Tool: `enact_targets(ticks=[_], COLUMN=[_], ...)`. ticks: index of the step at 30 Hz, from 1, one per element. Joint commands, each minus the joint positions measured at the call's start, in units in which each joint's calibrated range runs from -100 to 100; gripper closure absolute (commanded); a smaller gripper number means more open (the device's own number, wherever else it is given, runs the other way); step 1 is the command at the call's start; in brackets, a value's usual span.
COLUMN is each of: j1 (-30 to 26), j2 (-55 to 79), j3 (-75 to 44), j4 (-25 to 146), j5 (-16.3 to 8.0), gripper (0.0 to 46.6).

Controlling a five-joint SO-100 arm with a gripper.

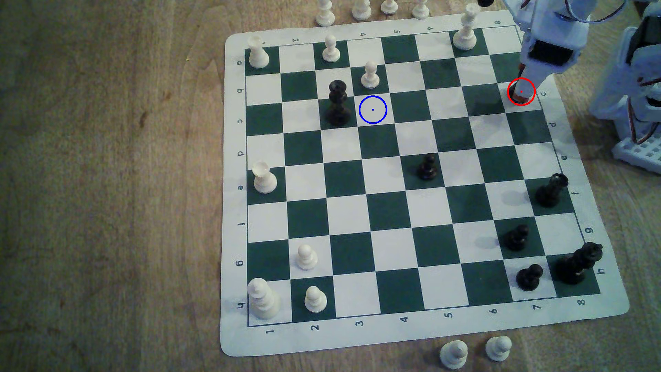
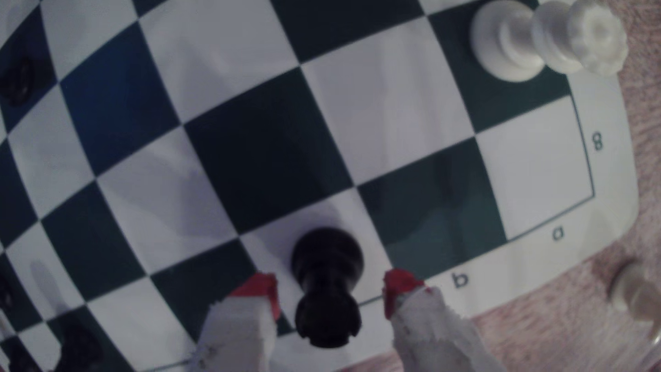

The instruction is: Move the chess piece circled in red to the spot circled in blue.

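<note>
The red-tipped fingers (image 2: 263, 289) stand spread on either side of the rook (image 2: 326, 286), with a clear gap between each pad and the piece, so the gripper (image 2: 331, 295) is released and grasps nothing. The rook stands upright on a white square at the board's edge, its notched top toward the wrist camera and its round base flat on the square. In the exterior view the gripper (image 1: 519, 84) comes down from the white arm (image 1: 551, 39) at the far right corner, and its tip covers most of the rook (image 1: 512, 93) inside the red ring, on a white square in the rightmost column of the board (image 1: 236, 343). The blue ring (image 1: 372, 109) marks a white square well to the left, in the same row, with nothing standing on it. Just left of that ring stands a tall black piece (image 1: 337, 103), and just beyond it a white pawn (image 1: 370, 75). A tall white piece (image 1: 465, 30) stands on a dark square in the far row, near the arm; the wrist view shows it (image 2: 547, 39) too, leaning toward the mat's border.
</note>
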State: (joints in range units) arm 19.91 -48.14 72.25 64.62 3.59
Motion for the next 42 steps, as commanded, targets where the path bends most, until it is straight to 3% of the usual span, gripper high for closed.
enact_targets(ticks=[1, 11, 20, 26, 32, 35, 37, 42], j1=[-0.01, -0.55, -2.12, -2.82, -5.79, -8.22, -10.56, -11.03], j2=[0.34, 0.26, 0.34, -0.17, -4.24, -3.65, -0.34, 15.03], j3=[-0.63, -1.27, 0.0, -0.36, -14.32, -22.48, -29.83, -41.07], j4=[-0.08, -0.25, -1.8, -0.82, 11.46, 14.25, 12.77, 8.92], j5=[-0.05, -0.59, -0.78, -1.37, -1.51, -2.88, -4.3, -4.4], gripper=[32.2, 33.7, 46.3, 46.3, 46.3, 46.4, 46.4, 46.4])
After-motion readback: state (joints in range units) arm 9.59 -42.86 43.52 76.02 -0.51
